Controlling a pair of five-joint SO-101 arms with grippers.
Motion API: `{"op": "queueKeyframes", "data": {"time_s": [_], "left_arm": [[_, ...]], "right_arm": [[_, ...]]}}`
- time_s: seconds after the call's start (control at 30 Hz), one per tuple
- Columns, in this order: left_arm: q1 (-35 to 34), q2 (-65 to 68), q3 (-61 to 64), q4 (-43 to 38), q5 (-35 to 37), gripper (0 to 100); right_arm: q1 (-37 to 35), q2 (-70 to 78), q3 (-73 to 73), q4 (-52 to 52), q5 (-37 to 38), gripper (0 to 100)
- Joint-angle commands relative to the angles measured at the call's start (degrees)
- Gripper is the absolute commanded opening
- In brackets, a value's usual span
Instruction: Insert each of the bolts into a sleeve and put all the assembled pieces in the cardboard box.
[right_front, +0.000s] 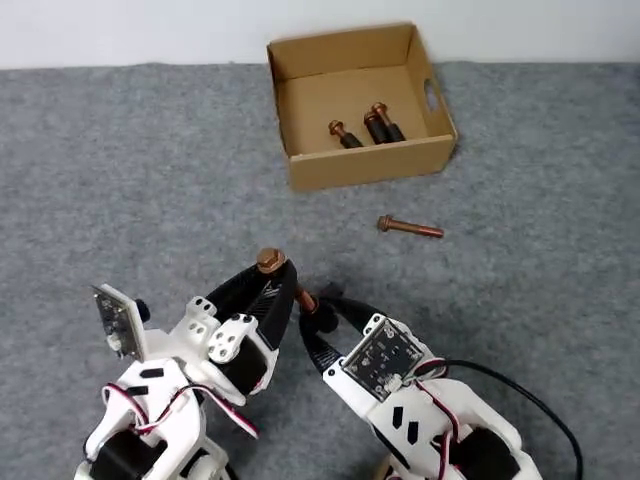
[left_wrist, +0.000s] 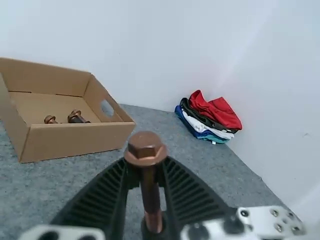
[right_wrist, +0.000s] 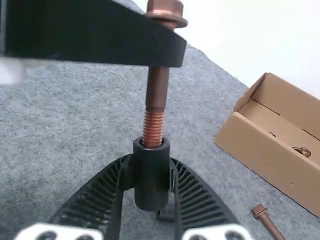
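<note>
Left gripper (left_wrist: 145, 172) clamps a bolt (left_wrist: 146, 150) just under its head; right gripper (right_wrist: 150, 180) grips the sleeve (right_wrist: 150, 165). From above, the sleeve sits at 5 o'clock from the bolt head, axes aligned, threaded tip just inside its mouth.

We read it as a spare room at home, not a lab: grey carpet-like mat (right_front: 120, 180) as work surface, bare white wall (right_front: 130, 30) at 12 o'clock, folded clothes pile (left_wrist: 209, 116) dumped against the wall.
</note>
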Motion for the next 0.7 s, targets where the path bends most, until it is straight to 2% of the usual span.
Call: {"op": "queueKeyframes", "data": {"time_s": [0.0, 0.13, 0.3, 0.5, 0.67], "left_arm": [[2.8, 0.3, -0.4, 2.5, -0.7, 0], [12.5, 0.0, -0.4, 8.6, -4.7, 0], [12.8, 0.3, -0.1, 11.3, -9.3, 2], [12.7, 0.3, -0.3, 16.3, -13.0, 21], [11.0, 0.3, -3.5, 19.1, -13.3, 21]], "right_arm": [[0.1, 0.0, -2.2, -2.0, 0.7, 0.9], [0.1, 0.0, -2.2, -2.0, 0.7, 0.9], [0.1, 0.0, -2.2, -2.0, 0.7, 0.9], [0.2, -0.1, -2.1, -2.0, 0.7, 0.9], [0.2, -0.1, -2.0, -1.7, 0.7, 0.9]]}}
